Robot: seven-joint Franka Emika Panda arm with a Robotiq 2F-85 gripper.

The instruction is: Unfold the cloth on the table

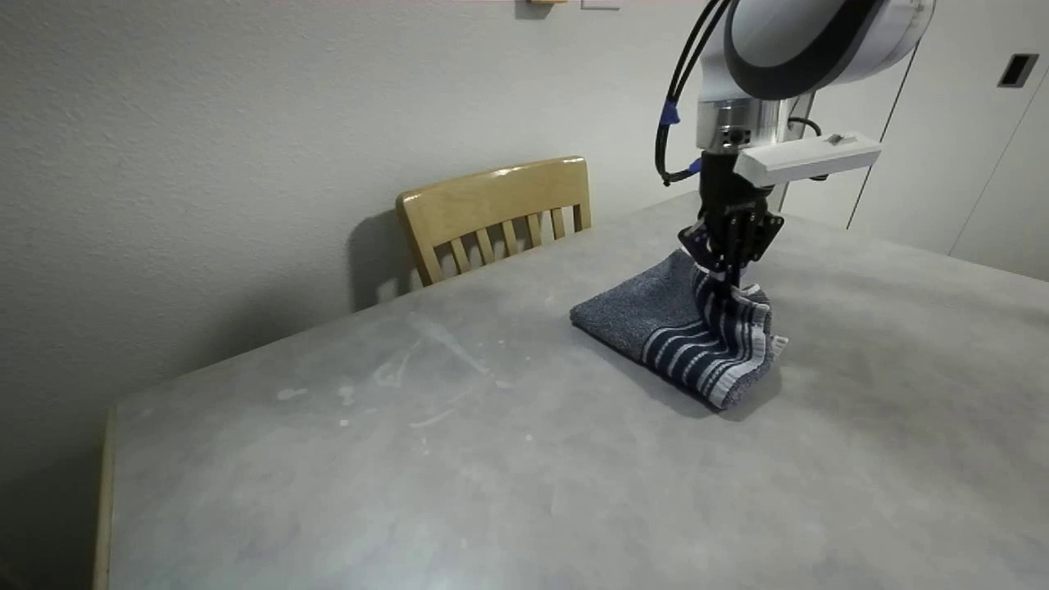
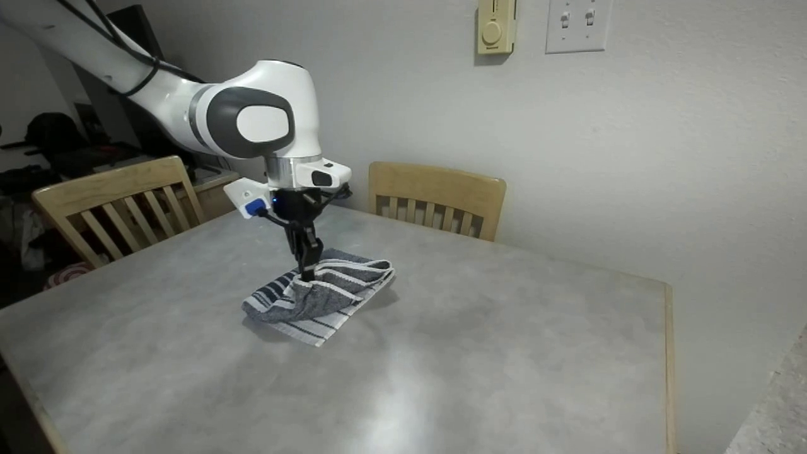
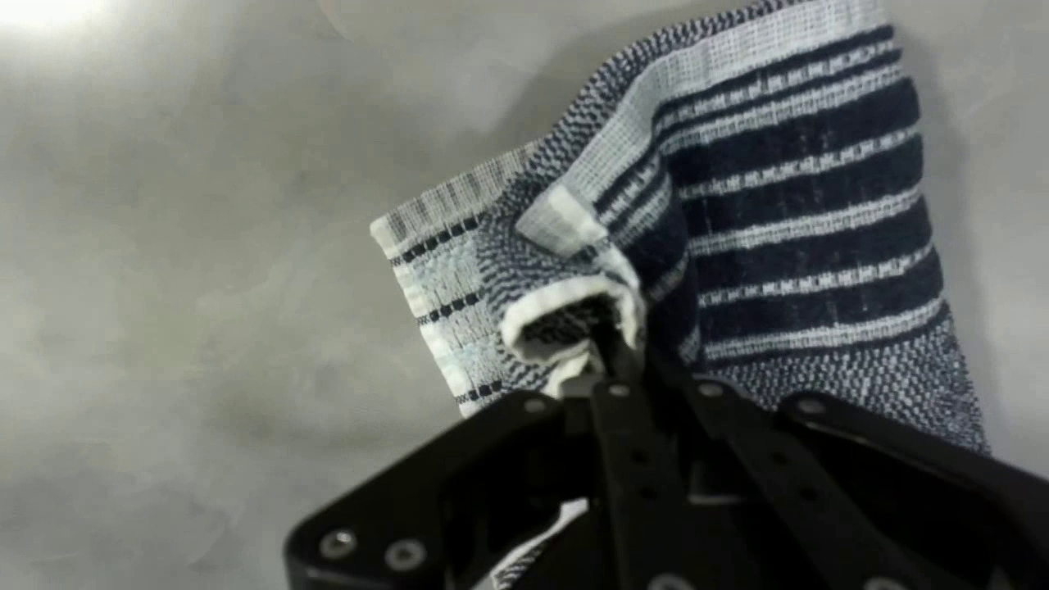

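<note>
Spreading in from the left in an exterior view: pale grey, mottled, stone-like counter [image 1: 311, 492]. Next, light wooden slat-back chair [image 1: 500, 195], behind the counter's far edge. Right of it, small blue-grey terry cloth with navy and white stripes [image 1: 635, 297], lying folded on the counter, right part bunched and lifted. Plain end points left and back; striped end points front-right, toward the camera. Long axis seems to run from the left corner down to the front-right corner; folds hide the full length, so exact line uncertain. Stripes cut across that axis, climbing from the front edge toward the lifted part. Over that right part, black two-finger gripper [image 1: 733, 279], pointing down in both exterior views, clenched on a pinched bit of the cloth. Wrist view, same order: pale striped corner sticks out left from under the top layer; white hem curls into a loop at the gripper's tips; striped band to the right, stripes near level, rising slightly rightward; speckled plain weave below them, lower right.
</note>
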